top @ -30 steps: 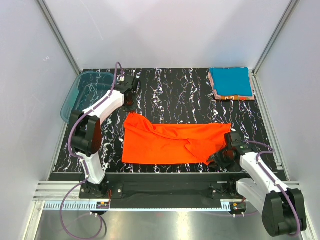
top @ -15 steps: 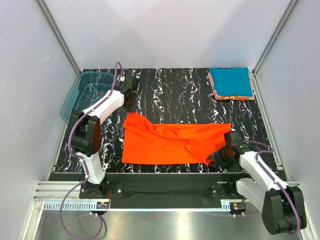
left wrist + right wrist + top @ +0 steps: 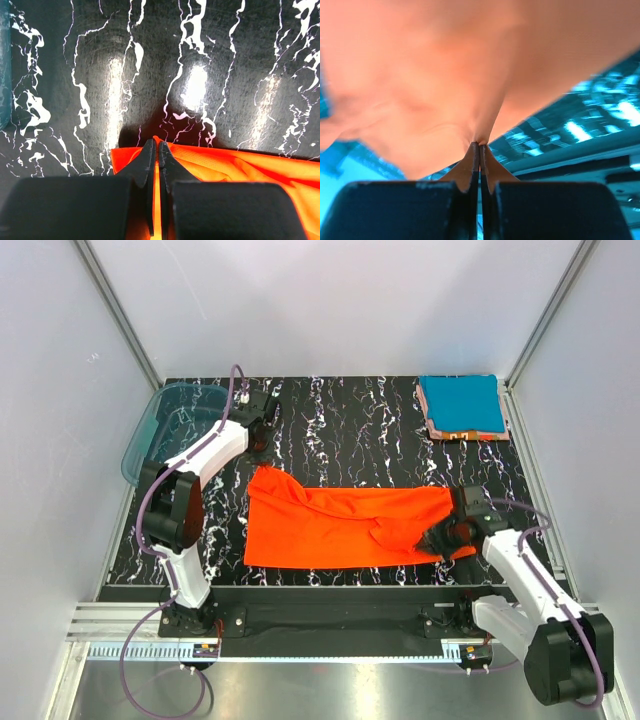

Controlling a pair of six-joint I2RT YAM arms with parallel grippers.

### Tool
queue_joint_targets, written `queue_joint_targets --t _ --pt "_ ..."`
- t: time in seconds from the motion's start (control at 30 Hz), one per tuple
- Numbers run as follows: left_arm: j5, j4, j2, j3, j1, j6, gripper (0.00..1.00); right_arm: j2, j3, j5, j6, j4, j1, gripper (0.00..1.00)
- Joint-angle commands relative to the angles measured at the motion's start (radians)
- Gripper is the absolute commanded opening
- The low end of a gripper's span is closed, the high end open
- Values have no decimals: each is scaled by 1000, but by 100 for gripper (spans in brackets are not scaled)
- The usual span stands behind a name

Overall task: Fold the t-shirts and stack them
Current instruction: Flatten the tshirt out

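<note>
A bright orange-red t-shirt (image 3: 340,528) lies spread across the front middle of the black marbled table. My left gripper (image 3: 258,458) is shut on its far left corner, and the cloth (image 3: 215,162) shows pinched between the jaws (image 3: 157,145). My right gripper (image 3: 450,540) is shut on the shirt's right end, lifting a fold of cloth (image 3: 445,75) that fills the right wrist view above the closed tips (image 3: 479,146). A teal blue folded t-shirt (image 3: 460,404) rests on top of pinkish-orange edged ones (image 3: 465,434) at the back right corner.
A translucent teal plastic tub (image 3: 165,425) hangs off the table's back left edge, close to the left arm. Grey walls with metal rails (image 3: 120,320) enclose the table. The arm bases sit on the front rail (image 3: 330,615).
My right gripper closed on the shirt's right end and moved up and toward the back of the table, lifting that edge of cloth. The left gripper stayed put.
</note>
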Motion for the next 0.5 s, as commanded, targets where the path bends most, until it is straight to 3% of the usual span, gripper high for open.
queue_joint_targets --t 0.0,0.17,0.33,0.47 --pt "-6 -17 -45 42 -3 14 0 6 194 51 -125 -79 6 0" --pt "1 -60 -140 72 -3 25 0 167 600 165 -319 -179 -48 0" --pt "-44 -100 -224 183 0 54 0 383 980 98 -486 -204 -282 0" --pt "-67 -130 -278 304 22 43 0 551 1327 76 -546 -265 -345 0"
